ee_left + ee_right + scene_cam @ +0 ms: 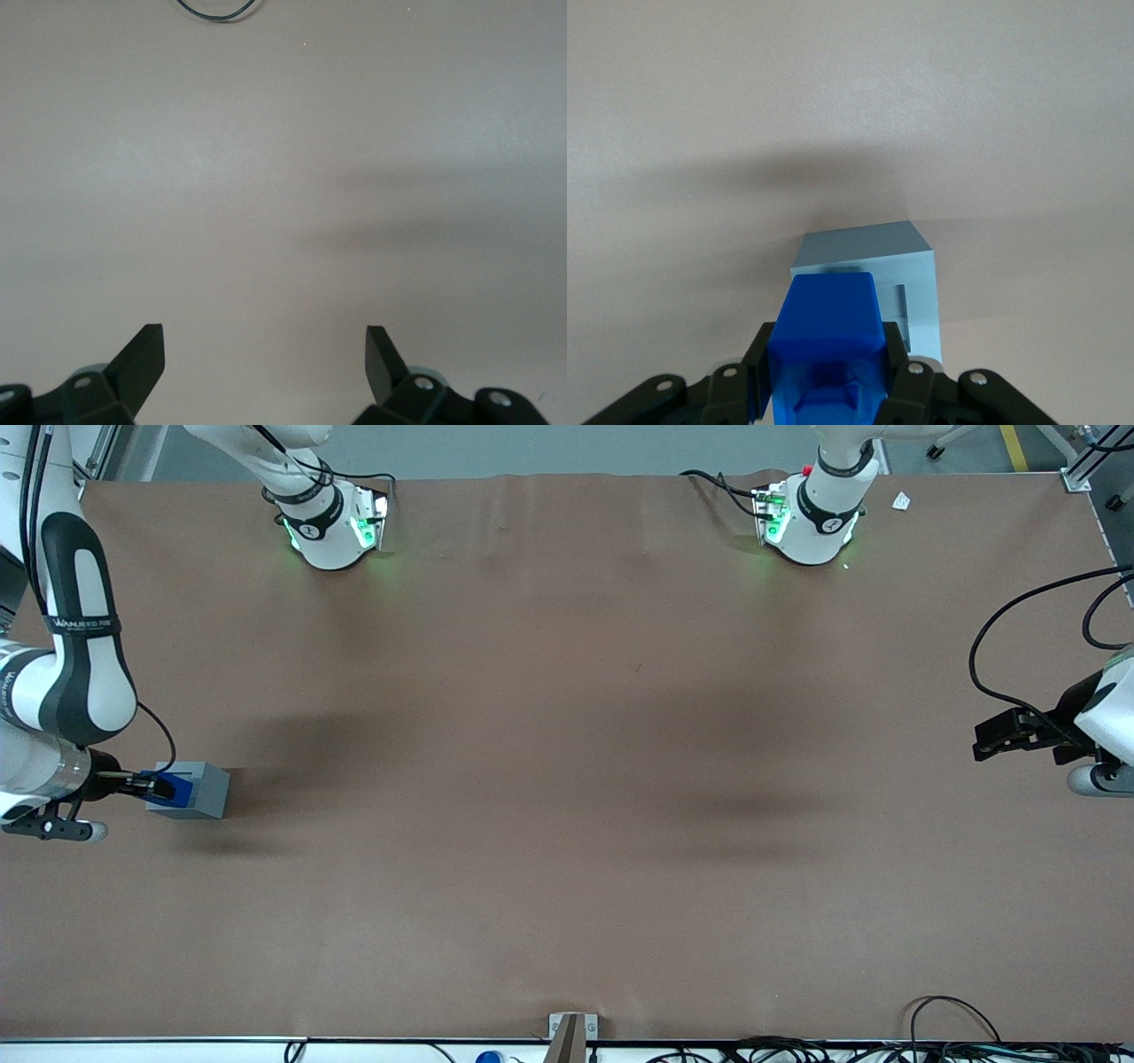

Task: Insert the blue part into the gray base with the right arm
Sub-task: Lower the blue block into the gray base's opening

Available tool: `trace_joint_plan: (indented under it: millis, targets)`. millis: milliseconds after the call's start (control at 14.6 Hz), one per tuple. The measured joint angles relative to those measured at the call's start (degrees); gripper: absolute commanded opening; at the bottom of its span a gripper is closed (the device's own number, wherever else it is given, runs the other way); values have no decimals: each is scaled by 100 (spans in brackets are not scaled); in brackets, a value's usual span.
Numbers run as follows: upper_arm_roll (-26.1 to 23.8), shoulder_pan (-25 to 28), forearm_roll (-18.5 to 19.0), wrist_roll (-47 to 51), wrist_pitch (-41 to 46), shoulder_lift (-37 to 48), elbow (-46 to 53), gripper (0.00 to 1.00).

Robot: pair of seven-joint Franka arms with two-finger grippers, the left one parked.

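Note:
The gray base [202,788] stands on the brown table toward the working arm's end. My right gripper [159,786] is right over it, shut on the bright blue part [174,791]. In the right wrist view the blue part [827,329] is clamped between the two black fingers [897,363] and covers part of the gray base [890,266]. A slot edge of the base's socket [902,303] shows beside the blue part. I cannot tell whether the blue part touches the base or hangs just above it.
Two white robot pedestals with green lights [332,527] [811,518] stand at the table edge farthest from the front camera. The parked arm's gripper [1019,735] hangs at its end of the table, with black cables [992,646] by it.

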State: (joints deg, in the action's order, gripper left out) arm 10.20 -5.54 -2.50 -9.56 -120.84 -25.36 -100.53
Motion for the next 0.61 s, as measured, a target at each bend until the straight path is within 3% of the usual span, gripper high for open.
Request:
trace_joint_plan:
  millis: [615]
  targets:
    - [2, -204, 7, -599, 28, -8, 0, 3]
